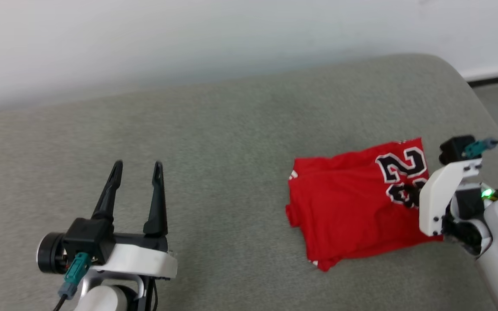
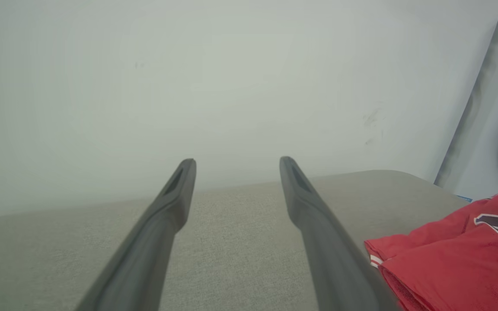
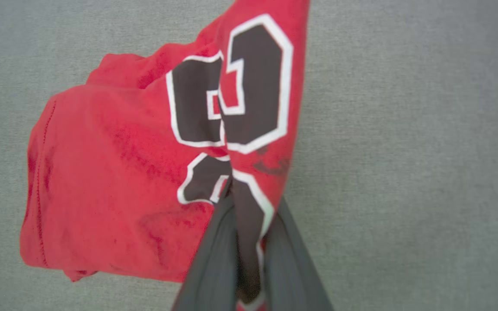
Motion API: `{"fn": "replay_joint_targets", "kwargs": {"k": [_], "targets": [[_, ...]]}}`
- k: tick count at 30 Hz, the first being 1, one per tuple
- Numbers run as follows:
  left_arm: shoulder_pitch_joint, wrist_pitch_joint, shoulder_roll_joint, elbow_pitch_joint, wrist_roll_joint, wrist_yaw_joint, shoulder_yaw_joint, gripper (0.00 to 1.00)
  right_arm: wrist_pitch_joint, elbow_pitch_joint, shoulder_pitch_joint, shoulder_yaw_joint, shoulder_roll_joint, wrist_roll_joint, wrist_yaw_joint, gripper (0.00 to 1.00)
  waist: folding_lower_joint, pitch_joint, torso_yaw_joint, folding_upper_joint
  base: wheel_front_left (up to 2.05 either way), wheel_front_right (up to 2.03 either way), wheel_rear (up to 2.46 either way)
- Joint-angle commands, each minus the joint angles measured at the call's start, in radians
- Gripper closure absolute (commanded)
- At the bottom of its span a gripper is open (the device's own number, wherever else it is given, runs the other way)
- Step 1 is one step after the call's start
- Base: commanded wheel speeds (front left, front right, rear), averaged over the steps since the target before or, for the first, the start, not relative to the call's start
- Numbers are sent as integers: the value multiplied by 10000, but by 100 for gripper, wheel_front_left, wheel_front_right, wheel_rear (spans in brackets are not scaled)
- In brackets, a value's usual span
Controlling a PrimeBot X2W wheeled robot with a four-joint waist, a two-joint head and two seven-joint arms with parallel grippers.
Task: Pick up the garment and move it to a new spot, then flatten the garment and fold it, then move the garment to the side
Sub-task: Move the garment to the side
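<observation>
While the left gripper (image 1: pixel 138 164) gapes, the right gripper (image 3: pixel 251 207) pinches the garment (image 1: pixel 348 203) on grey upholstery (image 1: pixel 231 129) by a wall (image 1: pixel 188 39).

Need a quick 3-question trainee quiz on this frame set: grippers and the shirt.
1. Multiple choice: which gripper is shut on the garment? A) left B) right C) both
2. True or false: the left gripper stands open with nothing between its fingers.
3. Fill in: in the head view, the garment lies on the grey cushion toward the robot's ____ side.

Key
1. B: the right gripper pinches a fold of the red fabric by the dark numerals.
2. True
3. right
</observation>
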Motion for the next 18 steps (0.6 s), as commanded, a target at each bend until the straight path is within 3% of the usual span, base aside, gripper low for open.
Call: {"fn": "replay_joint_targets", "kwargs": {"k": [1, 8, 18], "targets": [[-320, 59, 67, -116, 126, -28, -44, 0, -125, 151, -492, -24, -64, -151, -7, 100, 0, 1027, -1033, -1, 0, 0, 0], [-1771, 698, 363, -614, 756, -317, -456, 0, -863, 1118, -1971, -475, -689, -810, -7, 100, 0, 2918, -1733, -1, 0, 0, 0], [-3714, 1583, 576, -1069, 1527, -747, -966, 0, -2652, 3174, -3912, -2336, -1295, -1914, -9, 100, 0, 4957, -1738, -1, 0, 0, 0]]}}
